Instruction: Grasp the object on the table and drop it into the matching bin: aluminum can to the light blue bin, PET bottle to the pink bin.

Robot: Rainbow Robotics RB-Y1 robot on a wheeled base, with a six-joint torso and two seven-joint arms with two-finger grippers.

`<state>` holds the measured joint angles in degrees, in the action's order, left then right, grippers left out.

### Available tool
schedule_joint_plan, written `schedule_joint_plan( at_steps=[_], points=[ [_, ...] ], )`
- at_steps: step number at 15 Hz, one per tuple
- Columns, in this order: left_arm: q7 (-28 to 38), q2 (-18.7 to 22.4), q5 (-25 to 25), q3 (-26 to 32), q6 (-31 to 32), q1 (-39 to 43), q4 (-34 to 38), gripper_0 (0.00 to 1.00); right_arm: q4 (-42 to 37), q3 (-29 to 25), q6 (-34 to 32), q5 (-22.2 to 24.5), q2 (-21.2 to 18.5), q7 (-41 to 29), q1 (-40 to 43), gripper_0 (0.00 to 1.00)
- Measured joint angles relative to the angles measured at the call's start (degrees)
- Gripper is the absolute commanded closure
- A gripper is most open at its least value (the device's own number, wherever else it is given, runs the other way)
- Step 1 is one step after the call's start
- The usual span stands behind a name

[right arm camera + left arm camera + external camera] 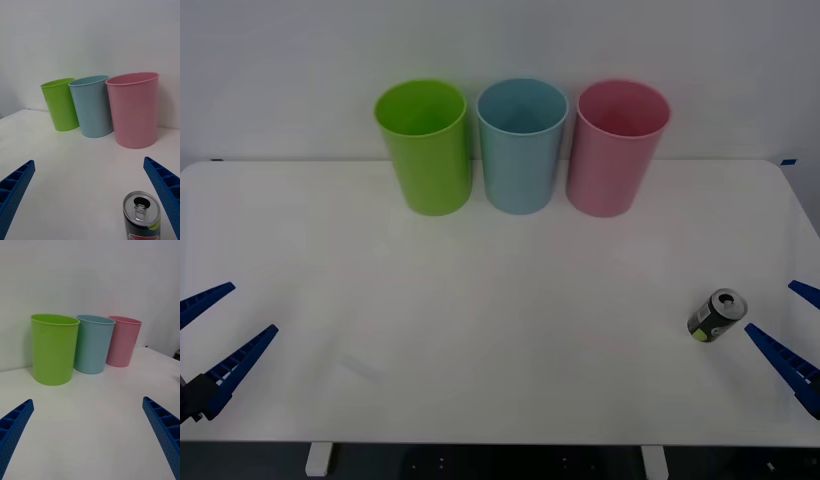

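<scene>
Risk lies in the aluminum can (717, 315) standing near the desk (480, 330) edge just beside the right claw (792, 330), spread wide: a finger could tip it before closing, while the left claw (210, 330) waits spread, far from the light blue bin (521, 150).

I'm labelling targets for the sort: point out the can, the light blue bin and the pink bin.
can (716, 315), front view, on its dark side just below the silver top.
light blue bin (520, 165), front view, middle of its outer wall.
pink bin (608, 170), front view, middle of its outer wall.
</scene>
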<state>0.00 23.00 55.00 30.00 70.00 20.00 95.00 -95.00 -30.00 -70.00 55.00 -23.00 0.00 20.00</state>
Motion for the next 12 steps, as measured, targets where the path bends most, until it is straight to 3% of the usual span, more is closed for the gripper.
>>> schedule_joint_plan(
  at_steps=[4,12],
  points=[
    [0.0,0.0,0.0,0.0,0.0,0.0,0.0,0.0,0.9,0.5,0.3,-0.1,0.5,0.1,0.6,0.0],
    [0.0,0.0,0.0,0.0,0.0,0.0,0.0,0.0,1.0,2.7,3.8,-5.2,-2.9,1.1,5.0,0.0]
  ],
)
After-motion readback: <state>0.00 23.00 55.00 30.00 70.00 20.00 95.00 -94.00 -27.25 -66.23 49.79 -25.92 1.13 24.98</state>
